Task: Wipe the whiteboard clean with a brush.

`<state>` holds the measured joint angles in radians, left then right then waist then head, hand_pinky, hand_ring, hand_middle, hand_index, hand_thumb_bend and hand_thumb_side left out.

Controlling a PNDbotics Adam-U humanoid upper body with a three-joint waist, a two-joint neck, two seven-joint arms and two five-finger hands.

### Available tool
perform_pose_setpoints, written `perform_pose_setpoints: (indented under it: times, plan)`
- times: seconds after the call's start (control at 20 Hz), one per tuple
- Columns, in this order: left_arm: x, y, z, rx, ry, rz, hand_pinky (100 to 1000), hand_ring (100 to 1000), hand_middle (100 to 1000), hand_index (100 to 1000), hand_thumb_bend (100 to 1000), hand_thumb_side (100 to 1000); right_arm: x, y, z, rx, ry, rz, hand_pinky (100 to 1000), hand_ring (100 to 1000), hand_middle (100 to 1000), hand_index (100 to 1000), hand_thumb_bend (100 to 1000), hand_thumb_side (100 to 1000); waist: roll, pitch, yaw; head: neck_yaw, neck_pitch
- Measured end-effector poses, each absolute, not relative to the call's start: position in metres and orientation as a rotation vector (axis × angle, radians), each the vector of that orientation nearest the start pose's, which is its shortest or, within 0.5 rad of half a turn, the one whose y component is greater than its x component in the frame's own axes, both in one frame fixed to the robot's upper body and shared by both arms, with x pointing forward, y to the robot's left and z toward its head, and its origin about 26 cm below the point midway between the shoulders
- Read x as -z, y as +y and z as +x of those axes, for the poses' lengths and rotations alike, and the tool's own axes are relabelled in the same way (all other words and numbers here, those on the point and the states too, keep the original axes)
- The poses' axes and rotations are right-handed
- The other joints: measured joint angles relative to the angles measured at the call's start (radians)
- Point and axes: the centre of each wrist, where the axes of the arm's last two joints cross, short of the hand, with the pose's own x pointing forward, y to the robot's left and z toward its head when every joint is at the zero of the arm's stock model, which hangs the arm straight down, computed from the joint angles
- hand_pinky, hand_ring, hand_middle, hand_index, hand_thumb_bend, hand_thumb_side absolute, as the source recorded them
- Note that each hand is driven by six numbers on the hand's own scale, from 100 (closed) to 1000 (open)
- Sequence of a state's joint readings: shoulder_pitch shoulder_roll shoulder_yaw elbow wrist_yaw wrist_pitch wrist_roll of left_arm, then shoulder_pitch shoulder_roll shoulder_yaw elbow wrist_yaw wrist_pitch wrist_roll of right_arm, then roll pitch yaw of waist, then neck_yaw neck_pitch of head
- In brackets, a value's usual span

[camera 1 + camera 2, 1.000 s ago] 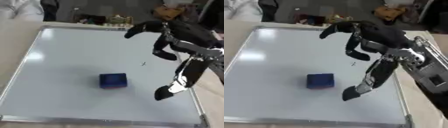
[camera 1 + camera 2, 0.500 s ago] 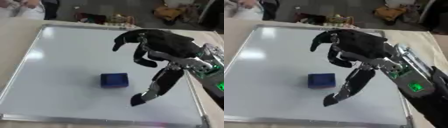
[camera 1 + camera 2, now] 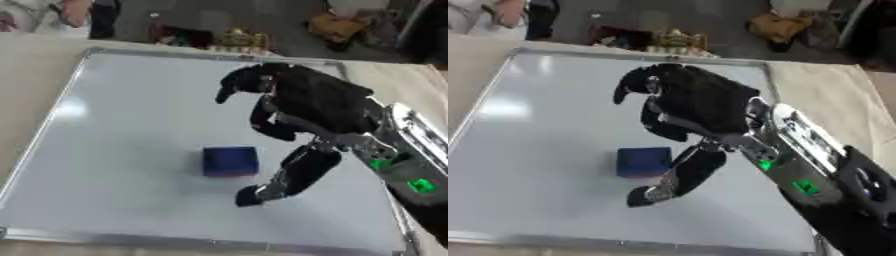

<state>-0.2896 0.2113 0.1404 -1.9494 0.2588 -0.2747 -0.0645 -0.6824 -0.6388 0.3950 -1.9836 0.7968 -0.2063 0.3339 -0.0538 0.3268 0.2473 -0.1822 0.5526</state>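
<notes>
A white whiteboard (image 3: pixel 105 125) with a metal frame lies flat on the table and fills most of both views. A dark blue block-shaped brush (image 3: pixel 230 161) sits on it near the middle. My right hand (image 3: pixel 306 102) reaches in from the right and hovers over the board, just right of and above the brush. Its fingers are spread and loosely bent, with the thumb (image 3: pixel 289 177) pointing left, its tip just in front of the brush's near edge. Nothing is held. My left hand shows in neither view.
The board rests on a beige table (image 3: pixel 35 65). Beyond its far edge lie cluttered small objects (image 3: pixel 227 39) and dark floor. A person's arm (image 3: pixel 52 12) shows at the upper left corner, away from the board.
My right hand has moved left across the board and now hovers next to the brush. The brush has stayed in place.
</notes>
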Motion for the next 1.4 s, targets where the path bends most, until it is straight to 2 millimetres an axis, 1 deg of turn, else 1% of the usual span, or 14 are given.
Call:
perform_pose_setpoints:
  times: [0.15,0.35,0.55,0.6,0.65,0.8,0.95,1.2,1.25,1.3,1.35,1.4]
  plan:
    - [-0.185,0.281,0.306,0.077,-2.514,-0.120,701,602,698,795,376,963,-0.271,-0.183,0.305,2.045,2.285,1.072,769,846,752,100,644,587,-0.001,0.001,0.000,0.000,0.000]
    - [-0.185,0.281,0.306,0.079,-2.512,-0.121,700,602,697,791,375,964,-0.267,-0.181,0.306,2.042,2.317,1.082,747,826,712,100,631,553,-0.001,0.007,0.003,0.000,-0.001]
    - [-0.185,0.281,0.306,0.082,-2.513,-0.121,700,600,695,786,372,965,-0.259,-0.180,0.315,2.056,2.370,1.094,718,798,619,100,616,541,-0.001,0.013,0.007,0.000,-0.001]
    - [-0.185,0.281,0.306,0.082,-2.513,-0.122,700,600,695,786,372,965,-0.257,-0.180,0.317,2.058,2.384,1.099,718,798,619,100,616,541,-0.001,0.014,0.007,0.000,-0.001]
    - [-0.185,0.281,0.306,0.082,-2.513,-0.122,700,599,695,784,371,966,-0.255,-0.181,0.320,2.057,2.395,1.106,697,779,584,100,606,525,-0.001,0.015,0.008,0.000,-0.002]
    - [-0.185,0.281,0.306,0.083,-2.514,-0.122,701,599,691,781,370,966,-0.248,-0.183,0.328,2.056,2.426,1.122,677,757,577,100,576,483,-0.001,0.019,0.011,0.000,-0.002]
    - [-0.185,0.281,0.306,0.085,-2.513,-0.122,701,599,689,778,368,967,-0.242,-0.185,0.335,2.074,2.436,1.124,677,756,591,100,553,445,-0.003,0.021,0.012,0.000,-0.002]
    - [-0.185,0.281,0.306,0.088,-2.512,-0.123,701,598,687,776,366,967,-0.232,-0.188,0.344,2.149,2.456,1.073,670,750,601,100,558,373,-0.004,0.024,0.014,0.000,-0.005]
    - [-0.185,0.281,0.306,0.089,-2.511,-0.124,701,598,686,775,365,968,-0.230,-0.189,0.346,2.169,2.461,1.057,667,747,610,100,560,345,-0.004,0.024,0.014,0.000,-0.005]
    - [-0.185,0.281,0.306,0.089,-2.511,-0.124,701,598,685,775,365,968,-0.229,-0.189,0.347,2.191,2.465,1.042,667,747,611,100,560,342,-0.004,0.024,0.014,0.000,-0.005]
    - [-0.185,0.281,0.306,0.090,-2.511,-0.124,702,598,685,774,364,968,-0.228,-0.190,0.348,2.213,2.468,1.026,666,746,619,100,558,305,-0.004,0.025,0.015,0.000,-0.006]
    - [-0.185,0.281,0.306,0.090,-2.511,-0.124,702,598,685,774,364,968,-0.226,-0.191,0.349,2.239,2.471,1.008,666,745,619,100,558,300,-0.004,0.025,0.016,0.000,-0.006]
